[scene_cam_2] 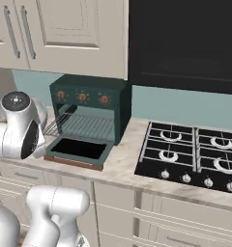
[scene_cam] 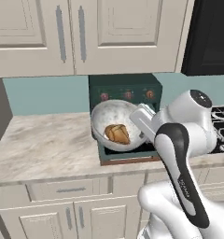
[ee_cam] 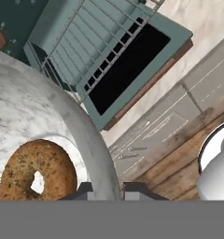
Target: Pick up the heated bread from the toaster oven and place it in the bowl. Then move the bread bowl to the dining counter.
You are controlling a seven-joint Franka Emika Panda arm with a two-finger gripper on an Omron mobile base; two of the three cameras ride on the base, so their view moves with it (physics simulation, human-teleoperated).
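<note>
The gripper (ee_cam: 107, 190) pinches the marbled bowl (scene_cam: 115, 125) by its rim, lifting it clear of the toaster oven's (scene_cam_2: 89, 113) dropped door, bread (scene_cam: 117, 133) cradled inside for carrying.

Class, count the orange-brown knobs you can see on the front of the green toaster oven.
3. On the toaster oven, along the panel above the open rack: left knob, middle knob, right knob. None seems hidden in the right base view.
</note>
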